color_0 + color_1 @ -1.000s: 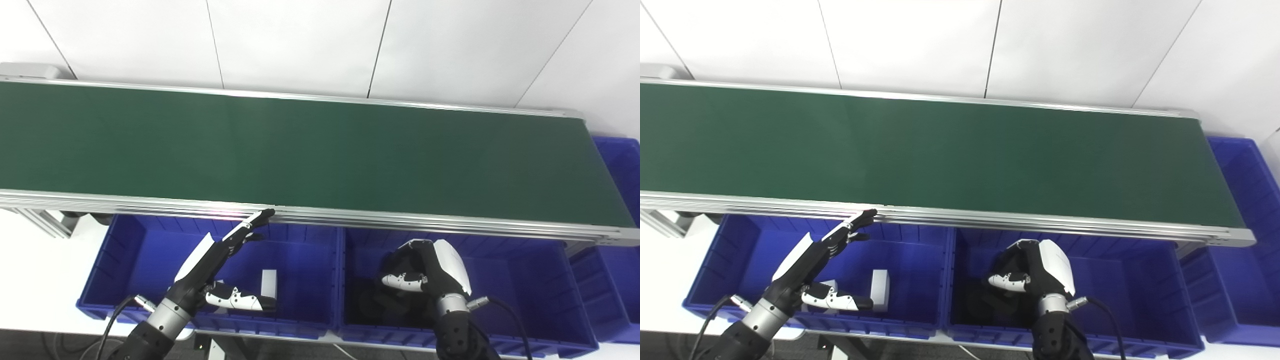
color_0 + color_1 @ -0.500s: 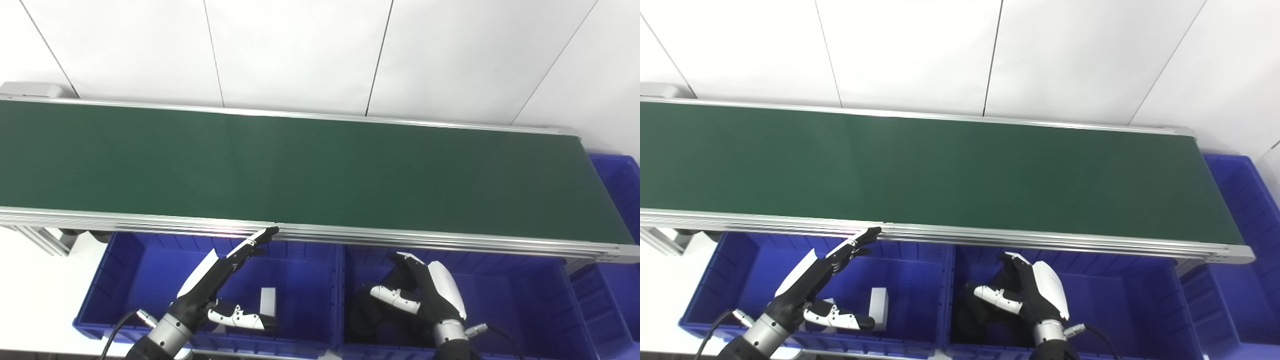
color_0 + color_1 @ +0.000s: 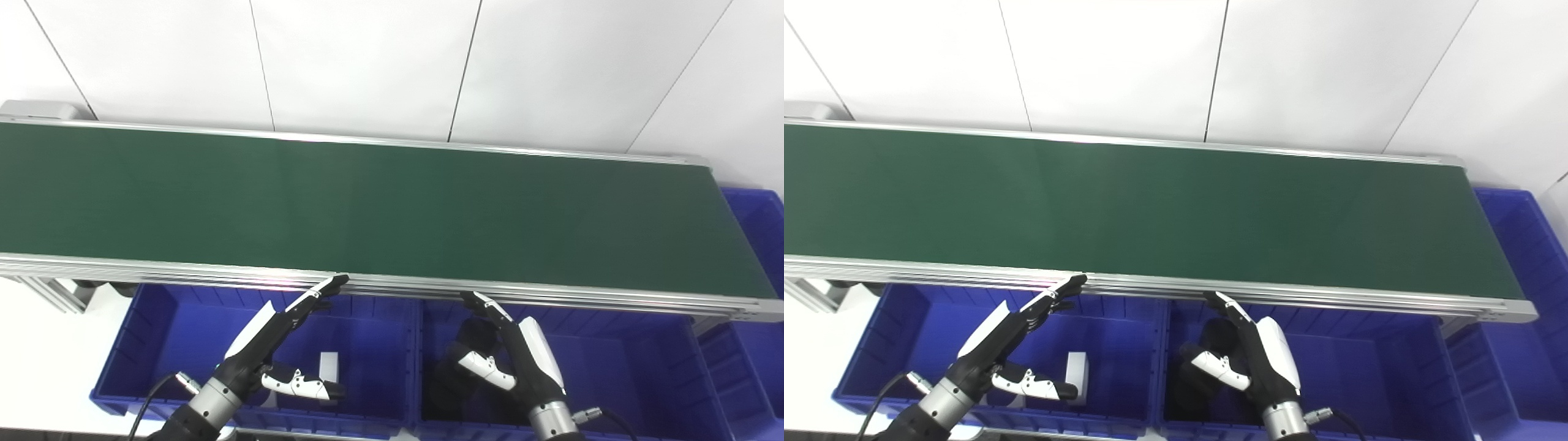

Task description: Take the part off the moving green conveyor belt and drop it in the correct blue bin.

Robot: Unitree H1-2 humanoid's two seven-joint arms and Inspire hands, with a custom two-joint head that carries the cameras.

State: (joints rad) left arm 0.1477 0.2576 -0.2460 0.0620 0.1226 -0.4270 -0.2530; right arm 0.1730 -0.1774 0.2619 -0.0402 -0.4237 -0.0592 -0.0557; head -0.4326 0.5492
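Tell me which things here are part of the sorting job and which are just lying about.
Part of the job:
- green belt, no part on it now
- left bin holding a white block
- middle bin holding black parts
- left hand and right hand, both open

Just there:
- third bin at the belt's right end
- white wall

The scene was viewed steeply downward from two side-by-side head cameras; the conveyor belt [image 3: 367, 202] and blue bins [image 3: 1115, 343], seemingly near, were shared.

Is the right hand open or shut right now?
Open. The right hand has its fingers stretched toward the conveyor rail, thumb spread apart, holding nothing, above the middle blue bin.
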